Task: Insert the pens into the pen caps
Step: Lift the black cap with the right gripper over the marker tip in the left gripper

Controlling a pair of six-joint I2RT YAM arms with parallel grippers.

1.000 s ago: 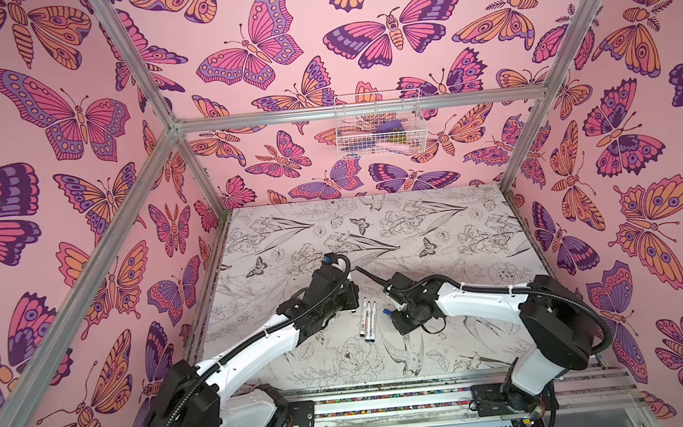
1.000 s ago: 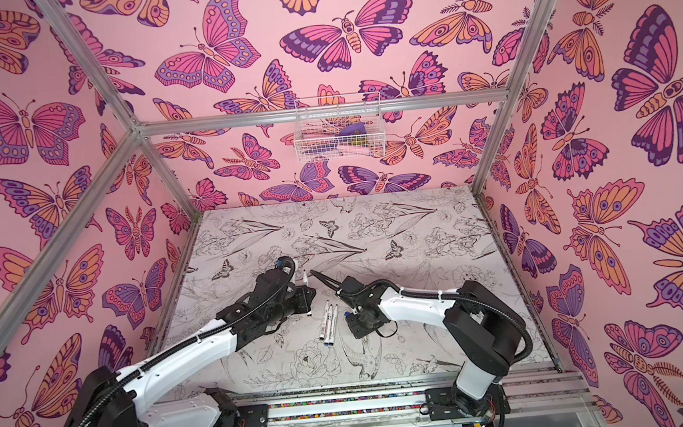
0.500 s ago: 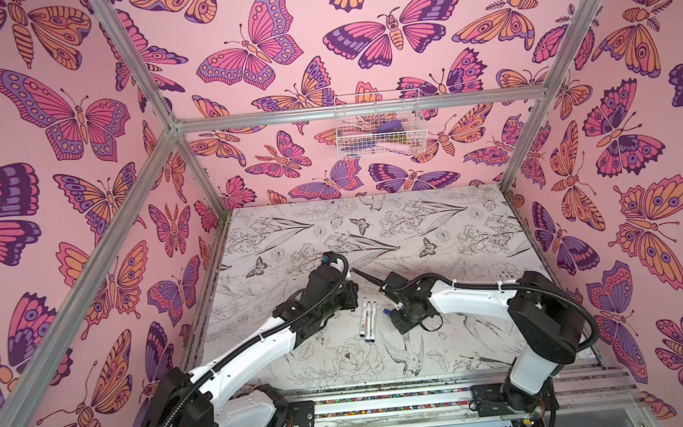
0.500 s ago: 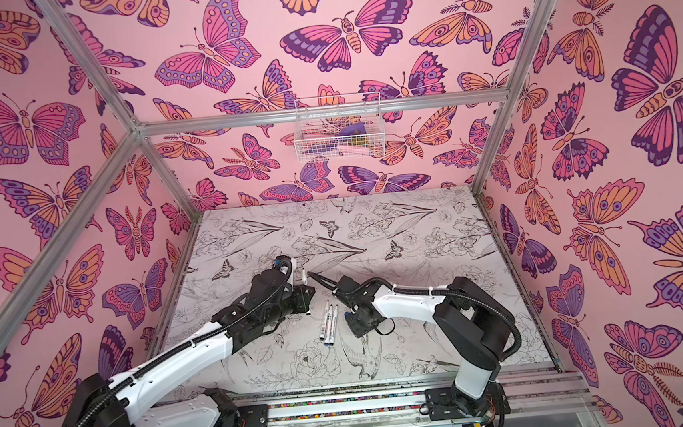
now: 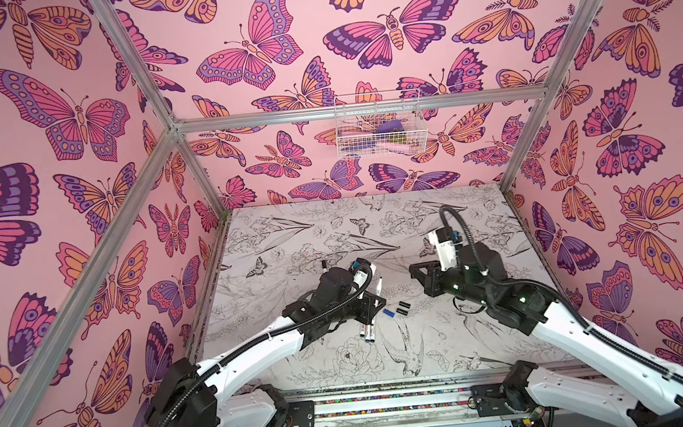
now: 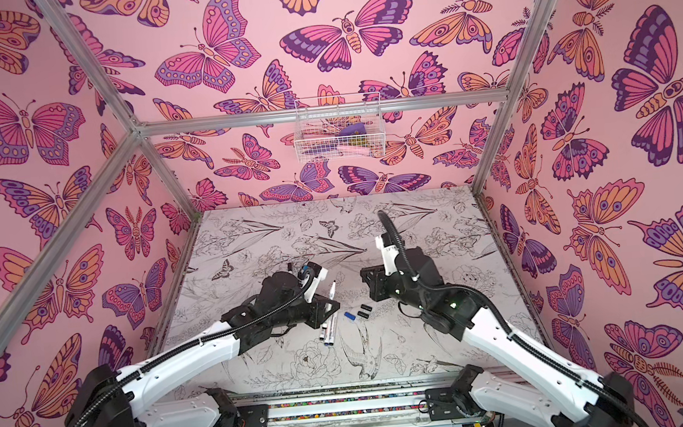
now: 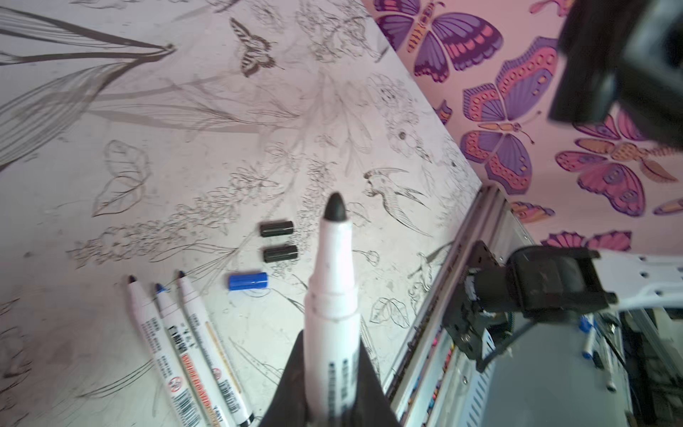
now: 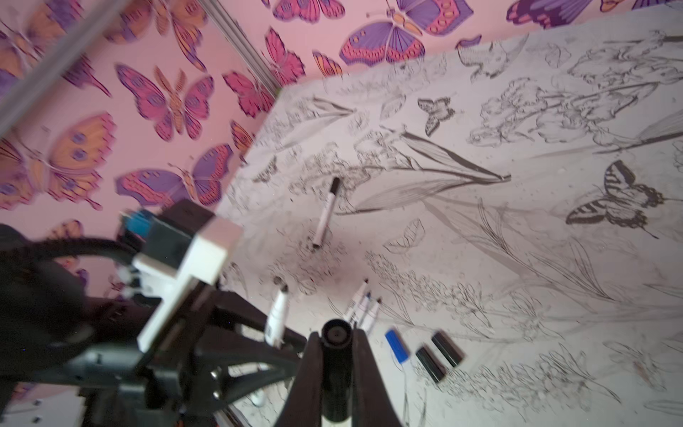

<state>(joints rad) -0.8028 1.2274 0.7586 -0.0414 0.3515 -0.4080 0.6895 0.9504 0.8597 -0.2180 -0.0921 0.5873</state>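
My left gripper (image 7: pixel 330 355) is shut on a white pen (image 7: pixel 332 288) whose bare black tip sticks out from the jaws; both top views show it raised over the table (image 5: pixel 379 285). My right gripper (image 8: pixel 335 344) is shut on a black pen cap (image 8: pixel 335 369), open end outward, held to the right of that pen (image 5: pixel 412 270). Three uncapped pens (image 5: pixel 366 334) lie side by side on the table. Beside them lie a blue cap (image 5: pixel 389 313) and two black caps (image 5: pixel 402 307). A capped pen (image 8: pixel 327 212) lies farther back.
The left arm (image 5: pixel 258 346) stretches low over the table's front left, the right arm (image 5: pixel 548 315) over its front right. A wire basket (image 5: pixel 379 126) hangs on the back wall. A metal rail (image 5: pixel 387 398) runs along the front edge.
The right gripper closed on a black cap down by the pens, then lifted and drew back to the right with it. The left gripper moved slightly right with its pen.
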